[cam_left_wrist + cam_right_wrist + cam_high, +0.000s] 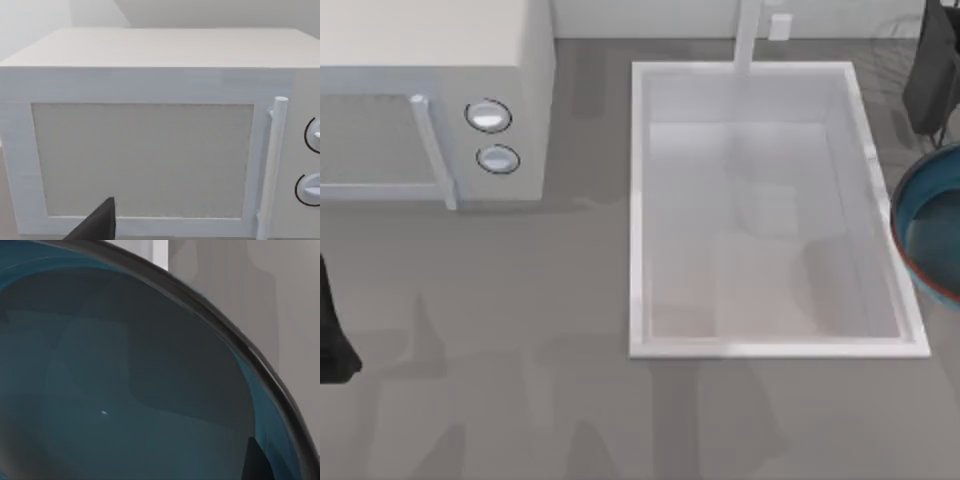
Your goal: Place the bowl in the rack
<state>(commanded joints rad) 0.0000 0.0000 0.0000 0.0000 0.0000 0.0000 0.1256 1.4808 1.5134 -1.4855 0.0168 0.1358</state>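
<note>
Grey table [520, 350], white microwave [430, 100], white sink basin [638, 200]

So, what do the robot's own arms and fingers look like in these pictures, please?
Little of them shows. The left arm is a matte black, angular shape at the top view's left edge, with no visible cables or markings. The right arm is a dark grey-black block at the right edge. In the left wrist view, one black pointed finger shows, plain and unmarked.

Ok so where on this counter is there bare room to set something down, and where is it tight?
Bare counter runs in front of the microwave and along the near edge below the sink; a narrower strip lies between those two. The right edge is crowded: the bowl sits beside the sink's right rim, with the rack wires behind it.
</note>
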